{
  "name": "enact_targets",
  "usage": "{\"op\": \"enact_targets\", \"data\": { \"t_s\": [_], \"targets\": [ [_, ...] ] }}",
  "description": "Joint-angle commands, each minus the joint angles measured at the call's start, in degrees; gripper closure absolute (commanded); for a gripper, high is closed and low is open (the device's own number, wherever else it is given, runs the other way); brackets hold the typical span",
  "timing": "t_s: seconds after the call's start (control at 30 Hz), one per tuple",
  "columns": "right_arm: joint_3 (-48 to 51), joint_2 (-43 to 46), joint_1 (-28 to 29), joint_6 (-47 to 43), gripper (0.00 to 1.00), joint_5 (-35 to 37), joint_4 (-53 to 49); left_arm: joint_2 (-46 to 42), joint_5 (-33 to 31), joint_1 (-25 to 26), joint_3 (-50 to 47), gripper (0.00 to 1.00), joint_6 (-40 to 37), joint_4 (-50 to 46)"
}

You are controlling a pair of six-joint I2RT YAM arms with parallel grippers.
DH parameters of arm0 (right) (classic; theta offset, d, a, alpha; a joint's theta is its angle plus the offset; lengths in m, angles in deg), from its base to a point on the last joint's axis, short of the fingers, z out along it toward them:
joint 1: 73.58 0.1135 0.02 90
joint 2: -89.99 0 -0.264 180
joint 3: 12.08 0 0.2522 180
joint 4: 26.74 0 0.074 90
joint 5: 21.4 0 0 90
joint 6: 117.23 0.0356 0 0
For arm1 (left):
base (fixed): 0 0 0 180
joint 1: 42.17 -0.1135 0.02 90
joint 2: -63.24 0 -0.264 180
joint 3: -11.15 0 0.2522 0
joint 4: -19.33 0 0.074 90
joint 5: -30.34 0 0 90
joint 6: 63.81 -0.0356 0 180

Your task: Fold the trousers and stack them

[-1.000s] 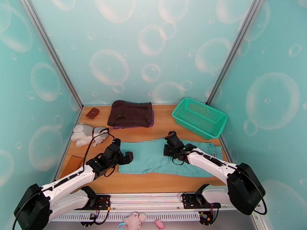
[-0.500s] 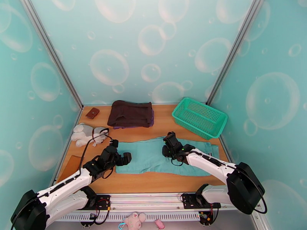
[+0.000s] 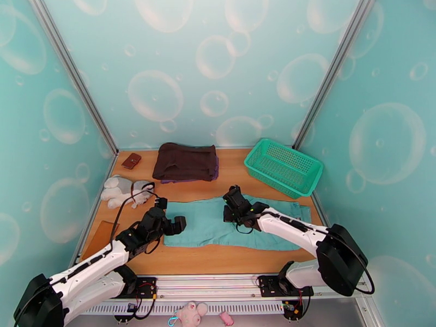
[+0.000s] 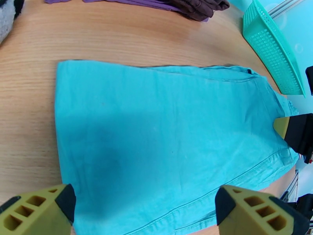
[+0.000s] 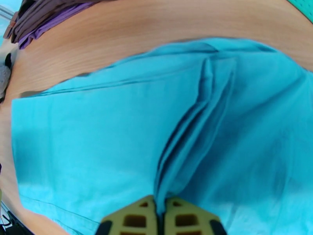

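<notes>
The light teal trousers [image 3: 210, 229] lie flat and lengthwise across the wooden table. My left gripper [image 3: 177, 224] hovers over their left end, wide open, its yellow fingers [image 4: 39, 208] spread above the cloth [image 4: 164, 130] with nothing between them. My right gripper [image 3: 227, 211] sits on the middle of the trousers about midway between their far and near edges. In the right wrist view its tips [image 5: 160, 208] are shut on a raised ridge of the teal cloth [image 5: 98, 134]. Part of the right gripper [image 4: 297, 132] also shows in the left wrist view.
A dark brown folded garment [image 3: 185, 162] lies on a purple cloth at the back. A green mesh basket [image 3: 283, 167] stands at the back right. A grey and white plush toy [image 3: 126, 191] and a small brown wallet [image 3: 131, 160] lie at the left.
My right gripper has moved left with the pinched cloth, and the whole trousers have slid a little to the left. The left gripper has drawn back slightly leftward, still open.
</notes>
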Motion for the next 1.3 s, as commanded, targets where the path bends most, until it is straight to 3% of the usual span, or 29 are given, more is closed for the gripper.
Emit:
{"op": "enact_targets", "data": {
  "t_s": [0.0, 0.17, 0.33, 0.53, 0.8, 0.87, 0.97, 1.13, 1.27],
  "targets": [
    [-5.77, -1.54, 3.72, 3.07, 1.0, 4.02, -3.04, -2.01, -2.81, -0.95, 1.18, 0.01, -0.95, -2.18],
    [-12.69, -4.92, 7.5, 3.56, 1.0, -2.19, 4.28, -6.58, -16.51, -2.08, 6.69, 0.01, 2.18, -9.89],
    [-26.02, -10.72, 10.16, 3.41, 1.0, -10.56, 12.12, -14.9, -26.32, -4.46, 11.39, 0.01, 0.25, -13.84],
    [-41.05, -17.3, 12.64, 3.24, 1.0, -16.31, 13.21, -19.32, -25.5, -7.58, 12.91, 0.01, -1.35, -16.19],
    [-52.61, -25.37, 14.37, 4.32, 1.0, -20.9, 13.57, -22.87, -28.34, -8.29, 12.05, 0.01, 1.84, -18.01],
    [-50.82, -24.72, 14.51, 4.67, 1.0, -20.01, 13.77, -23.92, -28.86, -8.36, 12.24, 0.01, 1.94, -18.69],
    [-40.17, -20.05, 13.76, 6.08, 1.0, -18.23, 18.46, -24.89, -26.29, -8.38, 12.24, 0.01, 0.54, -17.91],
    [-18.03, -7.91, 9.69, 8.98, 1.0, -16.4, 25.88, -21.21, -11.83, -8.39, 11.06, 0.01, -2.12, -13.72],
    [-5.37, 0.32, 6.4, 9.04, 1.0, -15.27, 24.92, -14.96, -2.24, -8.35, 10.46, 0.01, -3.98, -10.4]
  ]
}}
